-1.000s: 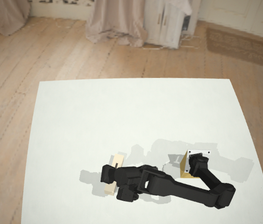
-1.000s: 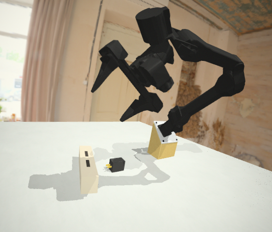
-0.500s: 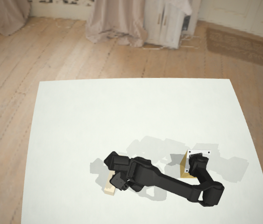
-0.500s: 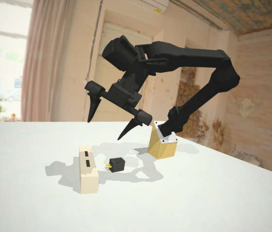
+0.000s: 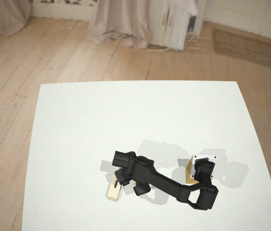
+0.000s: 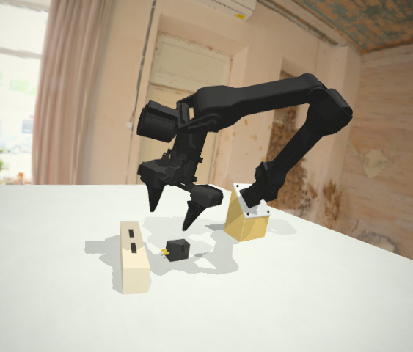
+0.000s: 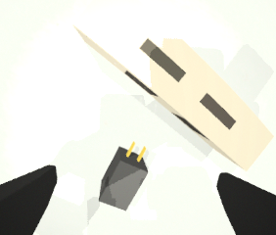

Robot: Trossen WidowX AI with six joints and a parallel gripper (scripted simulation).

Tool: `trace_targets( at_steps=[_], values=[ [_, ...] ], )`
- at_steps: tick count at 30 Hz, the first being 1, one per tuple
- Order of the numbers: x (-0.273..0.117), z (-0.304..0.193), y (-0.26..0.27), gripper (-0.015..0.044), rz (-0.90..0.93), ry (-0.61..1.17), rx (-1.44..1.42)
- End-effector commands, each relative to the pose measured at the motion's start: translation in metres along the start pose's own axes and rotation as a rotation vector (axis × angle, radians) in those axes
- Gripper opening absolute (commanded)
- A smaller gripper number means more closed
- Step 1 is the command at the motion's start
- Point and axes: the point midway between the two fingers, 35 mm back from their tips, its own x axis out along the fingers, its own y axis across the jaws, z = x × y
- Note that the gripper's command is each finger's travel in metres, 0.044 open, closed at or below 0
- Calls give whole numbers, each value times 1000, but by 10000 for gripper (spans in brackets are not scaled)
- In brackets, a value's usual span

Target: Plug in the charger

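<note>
The black charger (image 6: 177, 250) (image 7: 123, 183) lies on the table, its two gold prongs (image 5: 134, 183) (image 6: 165, 251) (image 7: 136, 151) pointing toward the power strip. In the top view the arm hides its body. The cream power strip (image 5: 112, 195) (image 6: 135, 280) (image 7: 251, 134) stands a short gap beyond the prongs. Two dark slots show on its top, and two more on the side facing the charger in the wrist view. My gripper (image 6: 168, 220) (image 7: 138, 178) is wide open and empty, pointing down above the charger. In the wrist view the charger appears between the fingers, left of centre and turned at an angle to them.
The arm's base sits on a yellow block (image 5: 189, 171) (image 6: 254, 229) with a white top plate, on the white table (image 5: 130, 109) (image 6: 274, 303). The arm stretches from there over the charger and partly over the strip. Its shadows fall around both.
</note>
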Motion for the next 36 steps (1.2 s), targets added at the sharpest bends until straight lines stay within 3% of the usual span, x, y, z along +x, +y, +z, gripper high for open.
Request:
trace_targets(
  at_steps=[1, 10, 36],
  values=[
    [11, -15, 0, 440, 40, 49, 125],
    [32, -46, 2, 440, 104, 167, 424],
    [60, -50, 6, 440, 105, 169, 430]
  ],
)
